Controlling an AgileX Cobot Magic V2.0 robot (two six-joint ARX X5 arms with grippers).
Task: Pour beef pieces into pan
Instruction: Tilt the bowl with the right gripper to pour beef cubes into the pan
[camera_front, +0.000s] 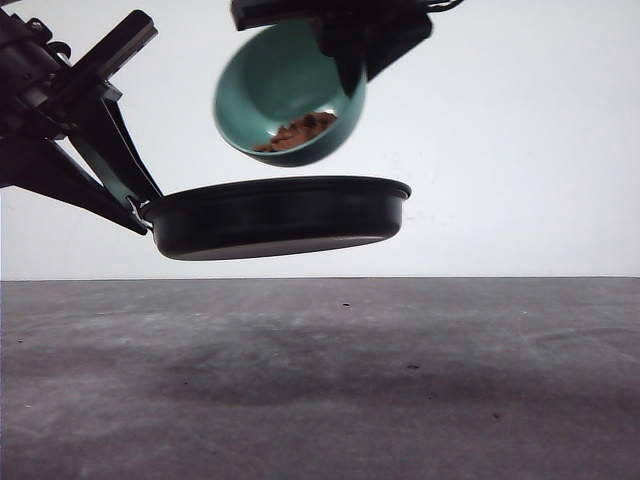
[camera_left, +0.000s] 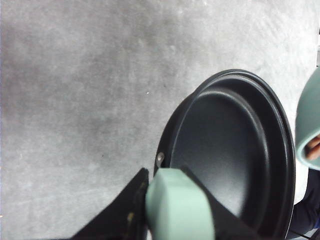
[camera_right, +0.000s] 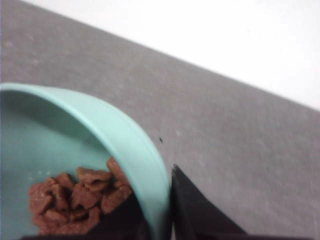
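A grey table (camera_front: 320, 400) lies under a white wall. The left gripper (camera_left: 167, 197) pinches the handle (camera_left: 180, 210) of one pan (camera_front: 275, 215), held aloft. Above it, the right gripper (camera_right: 160, 210) clamps one tilted bowl's (camera_front: 285, 90) rim. The beef (camera_front: 297, 131), too clumped to count, sits at the low lip; a fast tip could overshoot the pan.

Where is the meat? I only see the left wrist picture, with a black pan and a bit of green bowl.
Observer: The meat sits low inside the tilted bowl.
Operator: Who holds the bowl?
Observer: The right gripper pinches its rim.
Operator: Is the pan on the table?
Observer: No, the pan hangs in the air above the table, held at its handle by the left gripper, with the bowl just above it.
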